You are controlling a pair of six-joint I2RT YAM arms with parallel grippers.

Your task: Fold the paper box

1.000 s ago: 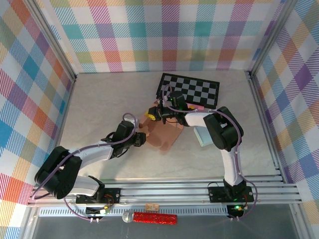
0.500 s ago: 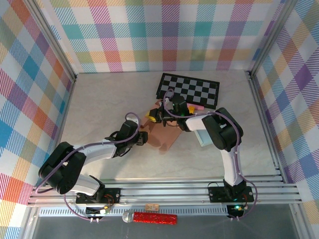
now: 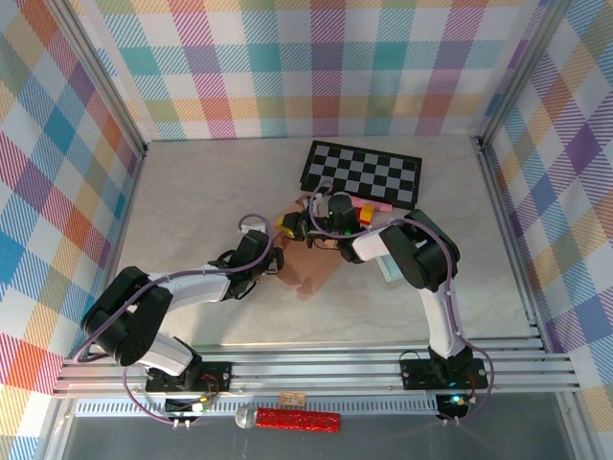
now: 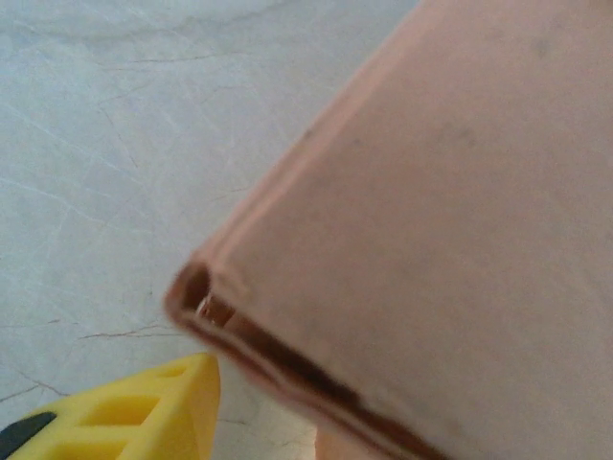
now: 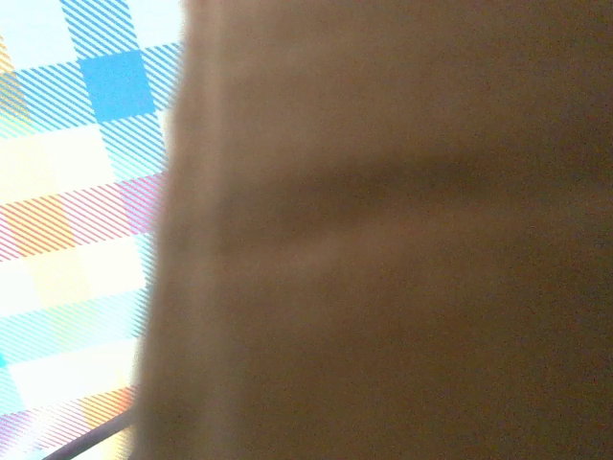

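The brown paper box (image 3: 316, 270) lies on the table (image 3: 211, 192) between the two grippers, touching both. The left gripper (image 3: 275, 264) is at the box's left edge, with the cardboard stretching away to its right. Its jaws are spread about halfway. In the left wrist view a corner of the box (image 4: 431, 220) sits right in front of the camera. The cardboard there is doubled over in layers with a narrow dark gap between them, and a lighter inner layer of cardboard shows in that gap at the corner. A yellow piece (image 4: 134, 412) sits just below that corner.

The right gripper (image 3: 308, 226) is at the far end of the box with its jaws pressed together. Whether any cardboard sits between them cannot be told. The right wrist view is blurred, with brown cardboard (image 5: 402, 240) hard against the lens.

The right gripper's fingertips are yellow. A checkered board (image 3: 362, 172) lies beyond that gripper, a pink item (image 3: 380, 206) is on the board's near edge, and a pale blue item (image 3: 386, 270) lies under the right arm.
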